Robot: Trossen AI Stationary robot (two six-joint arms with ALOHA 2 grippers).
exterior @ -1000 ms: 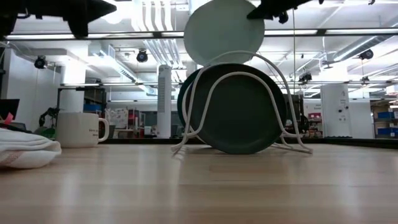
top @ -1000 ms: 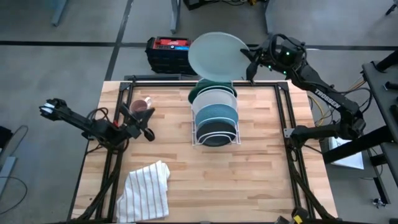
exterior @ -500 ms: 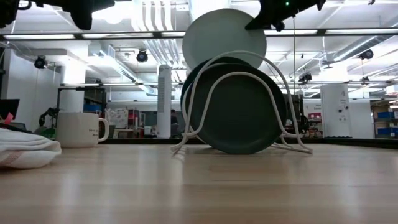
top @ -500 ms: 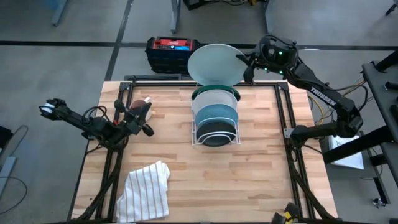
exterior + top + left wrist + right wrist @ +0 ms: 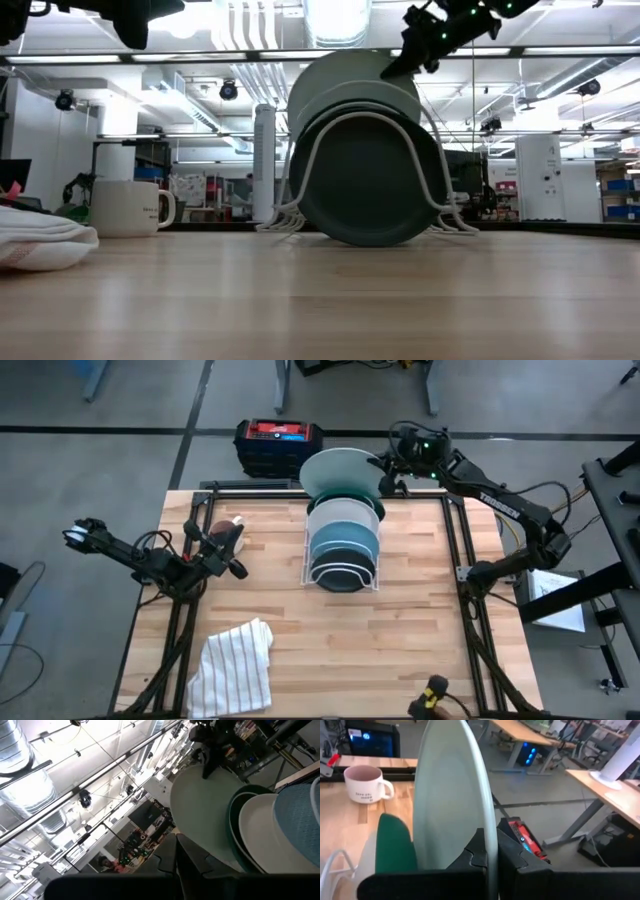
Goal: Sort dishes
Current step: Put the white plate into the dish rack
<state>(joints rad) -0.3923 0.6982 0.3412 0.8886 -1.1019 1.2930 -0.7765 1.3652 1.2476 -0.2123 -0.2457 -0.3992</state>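
High view, from the left edge inward: the left gripper [image 5: 232,568] hangs over the desk [image 5: 400,660] well to the left of the wire rack [image 5: 342,582], just beside a white mug [image 5: 228,528] that its arm partly hides. Its jaws are closed; they are a dark blur here, but in the left wrist view they are seen pressed together. A white striped cloth [image 5: 238,664] lies crumpled near the desk's front left corner, far from the rack.

The rack stands at the middle of the desk and holds the plates on edge, one behind another. The blackish plate with pale rim [image 5: 342,576] sits at the front, then the teal plate [image 5: 343,544], then a white-looking plate [image 5: 335,512], then the dark green plate [image 5: 374,506], of which only a thin sliver of rim shows. In the low view the front plate covers nearly all the others, so their order cannot be read there.

At the rack's back end the pale blue plate [image 5: 338,470] stands tilted, its lower edge hidden behind the racked plates; whether it rests in a slot cannot be made out. The right gripper [image 5: 383,464] is at that plate's right rim, jaws closed on the edge. The right wrist view shows the rim [image 5: 470,790] pinched between the two dark fingers [image 5: 475,857].

Behind the rack, beyond the desk's far edge, a black and red case [image 5: 270,440] sits on the floor.
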